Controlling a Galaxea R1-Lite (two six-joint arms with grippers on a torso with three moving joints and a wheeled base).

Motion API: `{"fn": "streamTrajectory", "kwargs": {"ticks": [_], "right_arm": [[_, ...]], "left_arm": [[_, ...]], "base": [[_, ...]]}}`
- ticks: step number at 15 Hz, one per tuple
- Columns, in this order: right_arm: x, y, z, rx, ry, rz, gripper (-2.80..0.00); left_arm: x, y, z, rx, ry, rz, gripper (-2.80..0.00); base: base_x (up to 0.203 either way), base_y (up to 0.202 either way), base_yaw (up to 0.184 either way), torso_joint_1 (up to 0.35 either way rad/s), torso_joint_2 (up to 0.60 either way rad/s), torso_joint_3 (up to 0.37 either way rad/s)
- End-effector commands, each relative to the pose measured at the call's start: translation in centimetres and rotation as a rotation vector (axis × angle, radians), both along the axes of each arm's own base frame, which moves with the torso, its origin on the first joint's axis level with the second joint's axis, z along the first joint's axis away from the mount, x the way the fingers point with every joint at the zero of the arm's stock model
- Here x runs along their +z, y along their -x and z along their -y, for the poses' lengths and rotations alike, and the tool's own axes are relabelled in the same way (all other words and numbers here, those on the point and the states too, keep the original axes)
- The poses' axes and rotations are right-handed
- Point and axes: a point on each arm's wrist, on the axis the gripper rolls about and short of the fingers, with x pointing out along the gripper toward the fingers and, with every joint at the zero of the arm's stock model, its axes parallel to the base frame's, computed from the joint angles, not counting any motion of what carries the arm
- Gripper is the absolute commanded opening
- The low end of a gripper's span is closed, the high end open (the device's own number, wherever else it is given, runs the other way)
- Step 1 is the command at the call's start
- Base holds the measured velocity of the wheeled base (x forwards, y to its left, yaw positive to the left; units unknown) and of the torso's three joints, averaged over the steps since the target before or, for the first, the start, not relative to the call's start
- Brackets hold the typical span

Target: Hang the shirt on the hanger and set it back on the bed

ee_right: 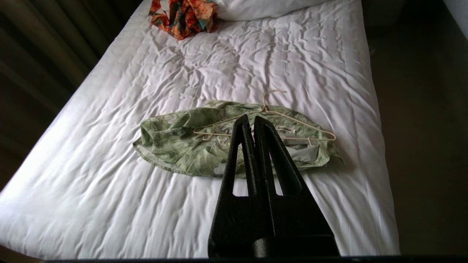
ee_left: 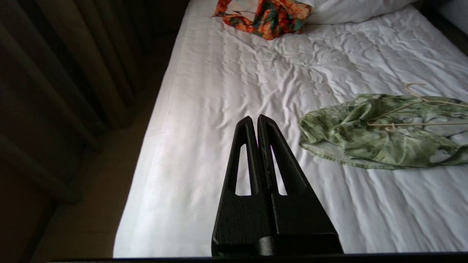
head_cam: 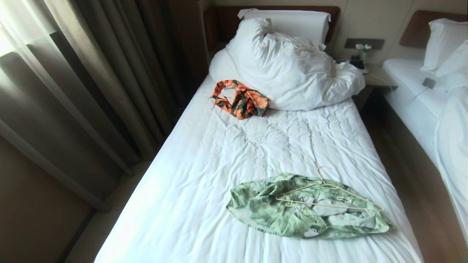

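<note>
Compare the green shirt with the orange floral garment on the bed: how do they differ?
The shirt is pale green, spread fairly flat near the foot of the bed, with the hanger lying on top. The orange garment is smaller, bunched into a heap against the piled white duvet, with nothing on it. Both are crumpled, untouched.

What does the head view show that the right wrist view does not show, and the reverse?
Only the head view shows the dark headboard, the white pillows, the nightstand and the second bed on the right.

Only the right wrist view shows the right gripper, shut and empty, above the near part of the bed.

Both show the bed with its wrinkled sheet, the crumpled shirt, the hanger lying on top of it, the orange floral garment and the curtains.
</note>
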Motion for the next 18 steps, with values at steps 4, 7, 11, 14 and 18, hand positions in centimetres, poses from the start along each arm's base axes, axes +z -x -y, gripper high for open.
{"fn": "streamTrajectory", "kwargs": {"ticks": [4,7,11,14,18], "right_arm": [[-4.5,-2.1,0.0,-0.016,0.102,0.140,-2.80],[-6.2,-2.8,0.0,-0.026,0.177,0.134,-2.80],[-6.8,-2.9,0.1,-0.067,0.183,0.074,-2.80],[-8.1,-3.0,0.1,-0.080,0.195,-0.060,-2.80],[-8.0,-3.0,0.1,-0.080,0.186,-0.051,-2.80]], "left_arm": [[-1.1,-0.4,-0.2,0.090,-0.064,-0.017,-2.80],[-1.7,-0.4,-0.2,0.072,-0.019,-0.089,-2.80],[-1.7,-0.4,-0.2,0.074,0.013,-0.084,-2.80],[-1.7,-0.4,-0.2,0.080,0.019,-0.083,-2.80],[-1.7,-0.4,-0.2,0.079,0.022,-0.083,-2.80]], "base": [[0.000,0.000,0.000,0.000,0.00,0.000],[0.000,0.000,0.000,0.000,0.00,0.000],[0.000,0.000,0.000,0.000,0.00,0.000],[0.000,0.000,0.000,0.000,0.00,0.000],[0.000,0.000,0.000,0.000,0.00,0.000]]}}
